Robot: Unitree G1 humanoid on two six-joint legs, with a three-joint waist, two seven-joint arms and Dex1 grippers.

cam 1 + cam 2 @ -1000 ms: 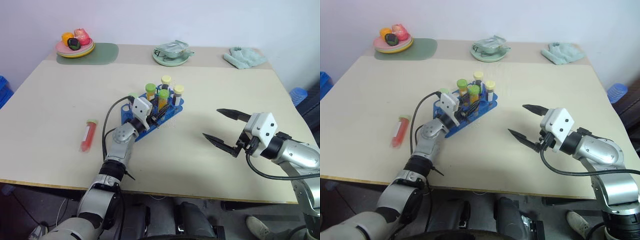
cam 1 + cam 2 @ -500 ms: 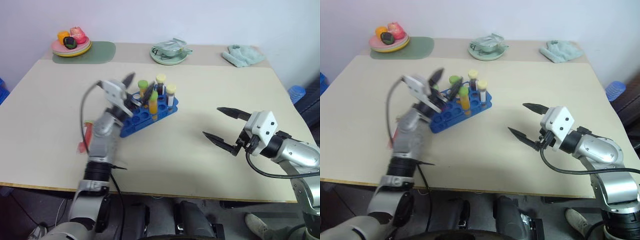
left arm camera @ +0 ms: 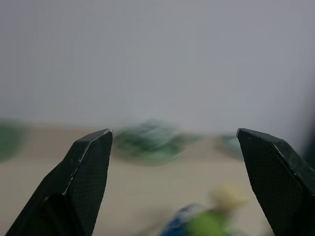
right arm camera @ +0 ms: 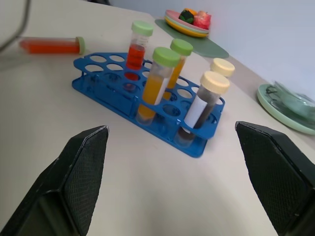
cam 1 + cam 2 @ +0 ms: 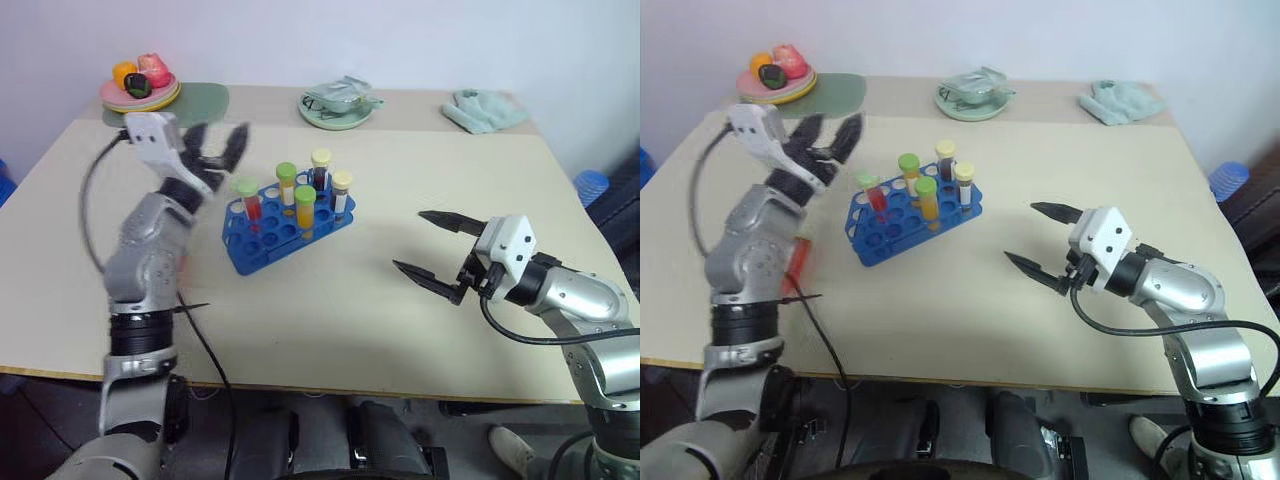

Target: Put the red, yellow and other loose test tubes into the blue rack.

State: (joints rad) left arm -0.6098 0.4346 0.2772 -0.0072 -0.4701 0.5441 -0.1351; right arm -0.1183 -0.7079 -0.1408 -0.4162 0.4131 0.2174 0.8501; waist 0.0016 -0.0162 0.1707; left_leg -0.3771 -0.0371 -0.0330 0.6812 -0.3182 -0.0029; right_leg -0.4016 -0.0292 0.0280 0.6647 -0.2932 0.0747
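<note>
Loose test tube [image 4: 49, 45]: one red-orange tube with a pale green cap lies flat on the table [image 5: 420, 170], well to the left of the rack, partly hidden behind the left forearm in the head views. It is the one tube not yet racked, by my reading.
Left pincer [image 5: 210, 145]: raised above the table's left side, clear of the rack, fingers spread wide and holding nothing. Judged from its height and empty jaws, it is free to go down for the lying tube.
Blue rack [image 5: 265, 250]: sits near the middle of the table, turned at an angle. Five capped tubes stand upright in its holes: a red one with pale green cap [image 5: 250, 200] at the left end, two yellow-orange ones with green caps, two dark ones with cream caps and white labels at the right end. Several holes nearer the front edge are free, so there is room for the last tube.
Right pincer [image 5: 432, 252]: hovers low over the table to the right of the rack, well apart from it, pointing toward it, jaws wide and empty. It seems parked out of the way.
Far edge: a plate of toy fruit [image 5: 140, 88], a green dish [image 5: 338, 108] and a crumpled cloth [image 5: 485, 110], all well apart from the work.
</note>
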